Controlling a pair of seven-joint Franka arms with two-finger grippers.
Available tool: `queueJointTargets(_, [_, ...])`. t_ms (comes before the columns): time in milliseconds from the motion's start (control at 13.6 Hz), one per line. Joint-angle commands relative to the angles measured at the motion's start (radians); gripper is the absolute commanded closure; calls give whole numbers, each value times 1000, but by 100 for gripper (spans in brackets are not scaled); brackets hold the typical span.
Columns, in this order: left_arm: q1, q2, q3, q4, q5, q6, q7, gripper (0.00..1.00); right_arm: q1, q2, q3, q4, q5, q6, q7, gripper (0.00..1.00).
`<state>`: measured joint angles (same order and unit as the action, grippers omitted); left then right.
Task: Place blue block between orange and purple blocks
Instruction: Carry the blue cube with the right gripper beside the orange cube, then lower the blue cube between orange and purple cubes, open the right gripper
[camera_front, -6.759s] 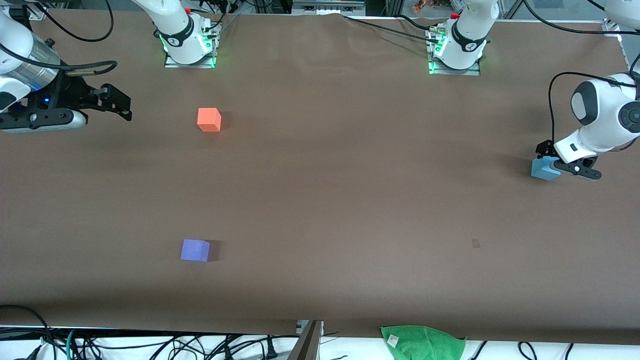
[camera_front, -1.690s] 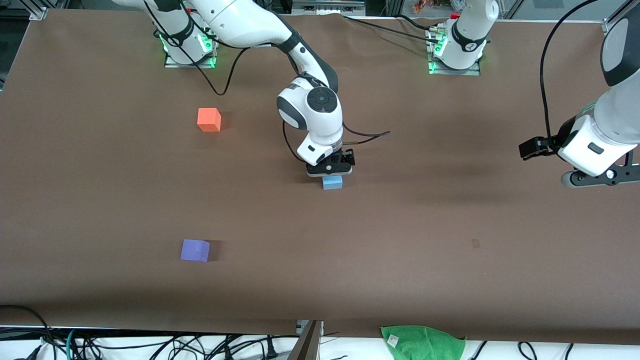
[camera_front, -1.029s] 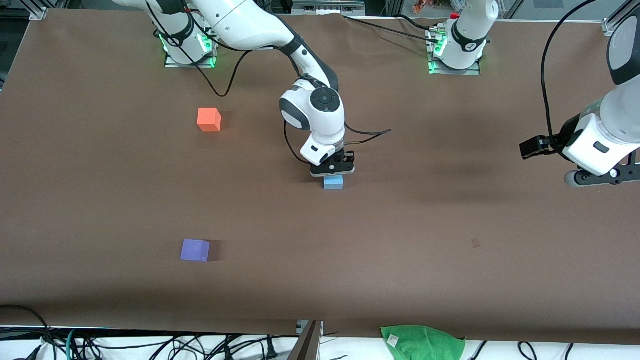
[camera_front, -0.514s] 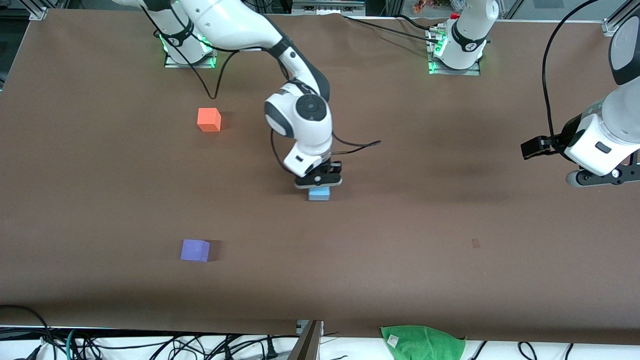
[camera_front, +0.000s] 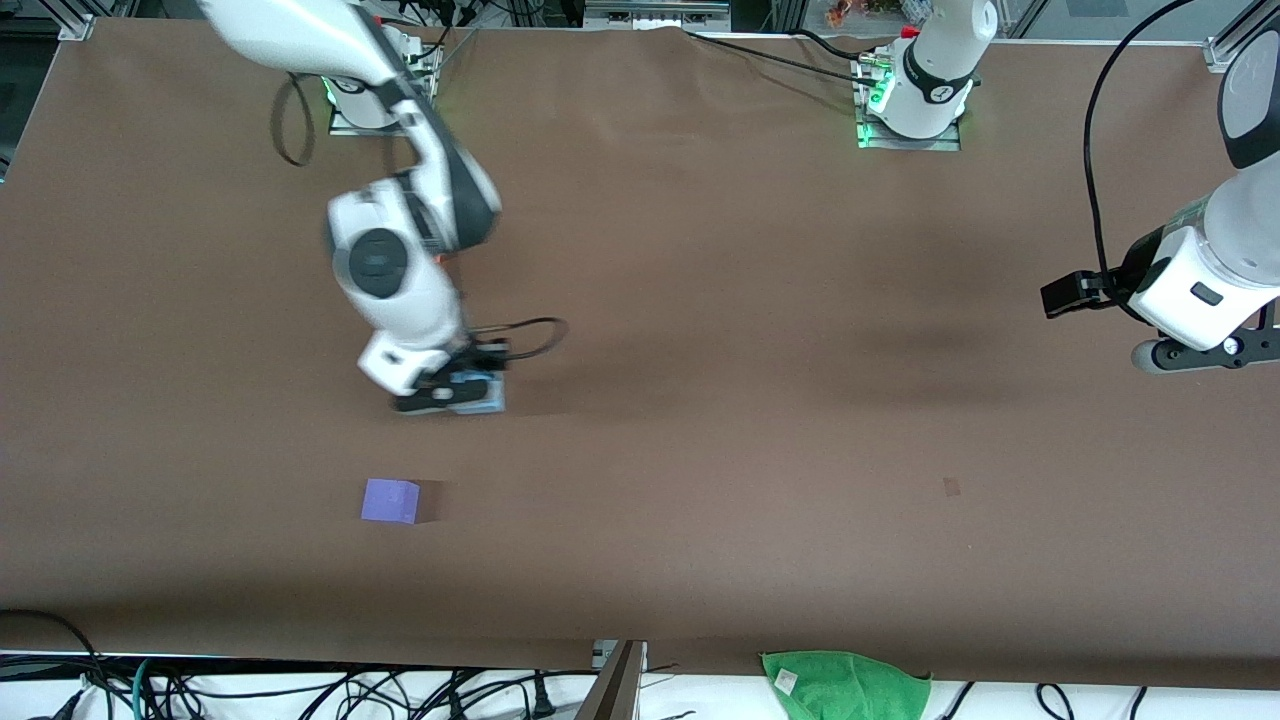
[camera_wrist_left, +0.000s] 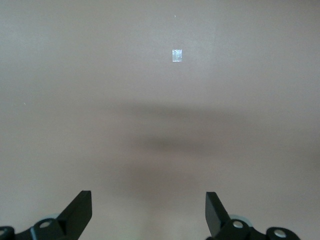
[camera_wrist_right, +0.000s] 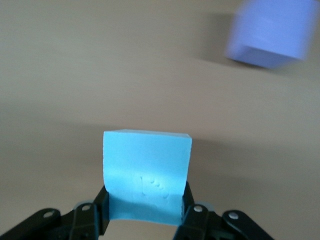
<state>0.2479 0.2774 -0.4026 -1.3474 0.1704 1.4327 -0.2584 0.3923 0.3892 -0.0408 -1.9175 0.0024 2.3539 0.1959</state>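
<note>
**Foam-like cube carried toward the gap between its two partners**

Handling is judged first. The blue block (camera_wrist_right: 146, 175) is pinched on two opposite side faces by the right pincer (camera_wrist_right: 145, 212), whose fingers (camera_wrist_right: 92, 215) are closed snugly against it. A small dent is seen in the face turned toward the wrist camera, so the cube is judged soft, light and slightly compressible, probably foam. Its matte skin is likely grippy rather than slick, and breakage is not expected. A hold on flat opposite faces, low and centred as shown, is judged the soundest; hard squeezing would only deform it.

In the front view, the right pincer (camera_front: 445, 395) with the blue block (camera_front: 488, 393) is held well above the surface (camera_front: 750, 420). The purple block (camera_front: 390, 500) rests nearer the front camera. The orange block is almost wholly hidden by the right arm, with only a sliver perhaps showing.

The left pincer (camera_wrist_left: 147, 215) is spread wide and holds nothing; that arm waits over the surface at its own end (camera_front: 1160, 340).

No containers are present, so nothing is held in any. A green cloth (camera_front: 845, 683) lies at the edge nearest the front camera.
</note>
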Motion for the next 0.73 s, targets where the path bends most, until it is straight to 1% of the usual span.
queueJointTargets(0, [16,-29,-7,-22,-25,3,22,0,-24,-134,-23,-309,21,218,-41,66])
queueJointTargets(73, [16,-30,-9,-22,-25,3,22,0,-24,-145,-27,-387,21,325,-36,66])
queueJointTargets(220, [14,-30,-12,-24,-25,2,24,0,-24,-139,-28,-466,21,422,-27,66])
queueJointTargets(294, [14,-29,-12,-22,-34,2,46,0,-26,-133,-28,-480,21,450,-26,66])
queueJointTargets(441, [18,-30,-2,-22,-83,0,112,0,-29,-128,-40,-482,21,452,-26,65])
queueJointTargets(588, [36,-30,-7,-22,-91,-1,157,0,-33,-116,-44,-480,21,456,-26,62])
queueJointTargets(661, [36,-30,-9,-22,-91,-6,159,0,-41,-109,-45,-480,22,472,-26,57])
